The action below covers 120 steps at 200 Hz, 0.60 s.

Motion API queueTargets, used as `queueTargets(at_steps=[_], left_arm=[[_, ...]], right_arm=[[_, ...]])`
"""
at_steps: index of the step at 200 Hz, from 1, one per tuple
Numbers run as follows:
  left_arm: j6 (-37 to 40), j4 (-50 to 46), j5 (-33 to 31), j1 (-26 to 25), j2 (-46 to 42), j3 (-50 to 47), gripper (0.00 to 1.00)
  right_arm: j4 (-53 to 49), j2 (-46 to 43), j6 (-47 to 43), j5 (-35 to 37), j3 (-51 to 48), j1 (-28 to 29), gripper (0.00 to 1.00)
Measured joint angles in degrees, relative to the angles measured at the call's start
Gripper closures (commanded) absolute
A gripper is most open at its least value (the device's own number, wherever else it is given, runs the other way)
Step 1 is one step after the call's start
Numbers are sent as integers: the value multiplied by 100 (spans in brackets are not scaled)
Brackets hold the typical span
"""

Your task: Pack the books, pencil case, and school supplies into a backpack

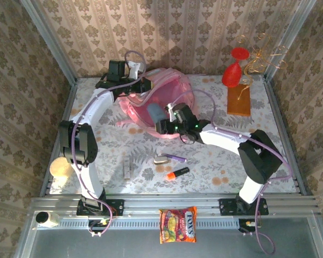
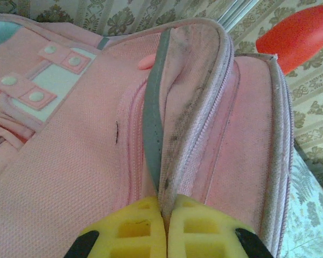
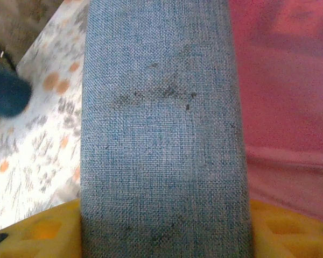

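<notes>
1. top external view: closest to the arms, the marker (image 1: 177,173), the purple pen (image 1: 176,158), the small beige piece (image 1: 161,159) and the pale stick (image 1: 127,169) lie loose on the table (image 1: 231,161), not packed yet.
2. a bit farther, the right gripper (image 1: 162,124) squeezes the pencil case (image 1: 155,113) by one end. the right wrist view has its yellow fingers (image 3: 37,231) pressed on both sides of the grey-blue cloth.
3. the other end of the case points at the backpack (image 1: 161,88). i cannot tell if its tip is inside yet.
4. at the far side, the left gripper (image 1: 142,86) is pinched tight on the backpack's opening edge and holds it up.
5. to do this well, i think the left side should hold the mouth wide. the right side should tip the case nose-first into the gap, push it deep, and only then let go.
6. watch out: the soft case could catch on the zip edge and slide back out.
</notes>
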Motion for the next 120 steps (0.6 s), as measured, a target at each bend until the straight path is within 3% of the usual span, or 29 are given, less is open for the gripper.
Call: queueTargets(at_steps=[27,76,120], left_arm=[[-131,83,127,0,0,0,100],[-385,127,330,0,48,203,100],[-601,-7,439,4,470,964,100]], right_arm=[[-455,658,284,76,831,-317,67],[-942,1860,612,249,2535,-341,59],[-979,2601,1285,448,3209,-280,53]])
